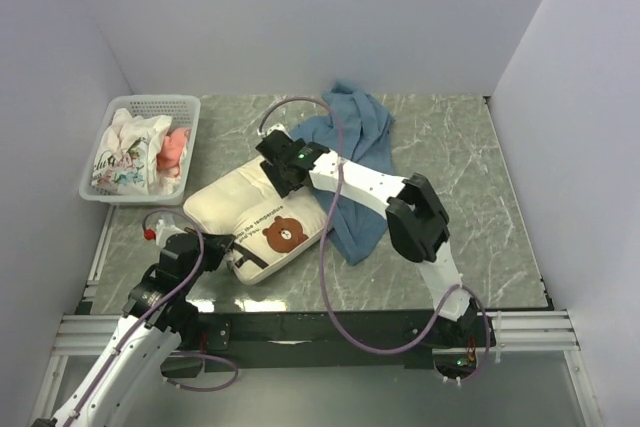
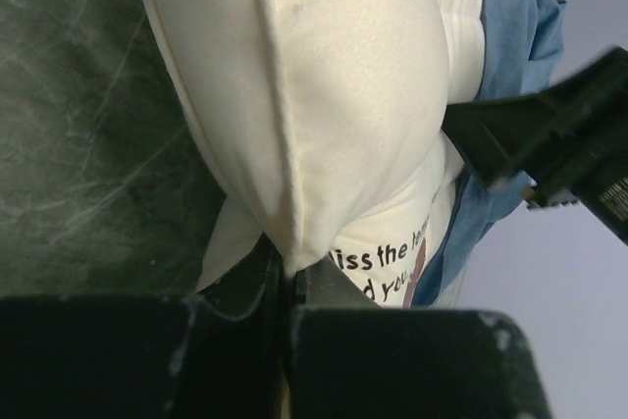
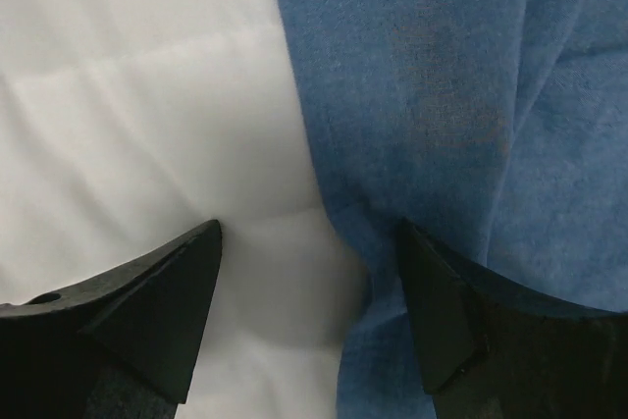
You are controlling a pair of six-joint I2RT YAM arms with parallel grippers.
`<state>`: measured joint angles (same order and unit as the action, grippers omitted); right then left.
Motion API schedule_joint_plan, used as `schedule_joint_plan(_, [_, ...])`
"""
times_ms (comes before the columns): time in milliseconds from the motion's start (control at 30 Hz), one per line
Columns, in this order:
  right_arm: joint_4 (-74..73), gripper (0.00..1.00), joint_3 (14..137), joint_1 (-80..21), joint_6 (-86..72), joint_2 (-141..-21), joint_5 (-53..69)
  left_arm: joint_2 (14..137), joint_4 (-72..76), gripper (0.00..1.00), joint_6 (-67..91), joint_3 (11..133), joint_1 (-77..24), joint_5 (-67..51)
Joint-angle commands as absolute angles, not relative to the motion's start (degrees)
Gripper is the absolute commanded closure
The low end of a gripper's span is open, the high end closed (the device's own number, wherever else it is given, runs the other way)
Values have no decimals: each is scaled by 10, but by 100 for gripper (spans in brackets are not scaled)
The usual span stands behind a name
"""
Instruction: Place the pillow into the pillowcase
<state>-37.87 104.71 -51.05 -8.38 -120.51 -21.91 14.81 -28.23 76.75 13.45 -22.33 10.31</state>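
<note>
The left claw (image 2: 289,280) is clamped tight on the seam midway along the lower-left side of the pillow (image 1: 250,209), probably to anchor it on the counter (image 1: 450,147). The right claw (image 3: 306,242) gapes wide and empty, straddling the hem of the pillowcase (image 1: 360,142) where it touches the pillow's 1 o'clock side, likely to seize the opening.

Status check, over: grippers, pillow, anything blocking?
Left gripper shut on pillow's lower-left side. Right gripper open, straddling pillowcase edge over the pillow. Pillow mostly outside. Nothing blocking; basket off left.
</note>
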Motion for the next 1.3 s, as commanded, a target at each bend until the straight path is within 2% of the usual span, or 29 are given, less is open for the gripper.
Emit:
schedule_joint_plan(0, [-423,21,1136,-499,-59,-1232,-272,156,-255,99,744,156,-219,109])
schedule_joint_plan(67, [-453,22,1161,-499,-68,-1268,-306,163,-250,99,740,158,-220,109])
schedule_joint_plan(100, [-463,27,1180,-498,-84,-1279,-360,167,-248,99,737,164,-220,110])
schedule_joint_plan(167, [-494,35,1194,-491,-105,-1295,-394,177,-249,99,729,172,-219,112])
schedule_joint_plan(200, [-497,45,1191,-490,-119,-1294,-408,181,-249,99,726,179,-219,113])
schedule_joint_plan(267, [-482,51,1172,-486,-121,-1276,-434,187,-248,99,719,183,-219,113])
schedule_joint_plan(367, [-490,66,1175,-481,-114,-1271,-377,196,-232,99,711,186,-219,109])
schedule_joint_plan(400, [-499,79,1195,-483,-112,-1273,-367,198,-224,99,708,187,-219,104])
schedule_joint_plan(467, [-518,86,1209,-487,-106,-1267,-331,211,-213,99,705,190,-219,102])
schedule_joint_plan(500, [-519,75,1212,-497,-99,-1262,-325,216,-213,99,704,193,-220,102])
schedule_joint_plan(567, [-532,61,1216,-505,-100,-1245,-331,227,-211,99,701,198,-219,104])
schedule_joint_plan(600, [-532,45,1206,-508,-104,-1238,-332,228,-209,99,700,199,-219,104])
schedule_joint_plan(700, [-521,30,1159,-505,-114,-1211,-344,223,-213,99,700,200,-219,107])
schedule_joint_plan(833, [-494,27,1100,-494,-119,-1205,-333,211,-216,99,699,200,-219,110])
schedule_joint_plan(900, [-491,31,1097,-486,-120,-1222,-328,210,-215,99,697,199,-219,110])
schedule_joint_plan(933, [-493,33,1104,-480,-118,-1230,-321,212,-212,99,695,198,-219,109])
schedule_joint_plan(967, [-499,42,1130,-478,-115,-1240,-314,214,-209,99,694,199,-219,107])
schedule_joint_plan(1033, [-547,62,1170,-480,-120,-1266,-318,222,-204,99,689,203,-219,107])
schedule_joint_plan(1067, [-555,78,1204,-481,-122,-1269,-312,227,-203,99,686,208,-219,111])
schedule_joint_plan(1133, [-586,94,1243,-492,-131,-1251,-248,241,-186,99,672,216,-219,112])
schedule_joint_plan(1167, [-589,100,1260,-510,-136,-1237,-222,245,-180,99,665,230,-219,111])
schedule_joint_plan(1267, [-546,100,1261,-544,-140,-1154,-107,272,-171,99,623,297,-219,109])
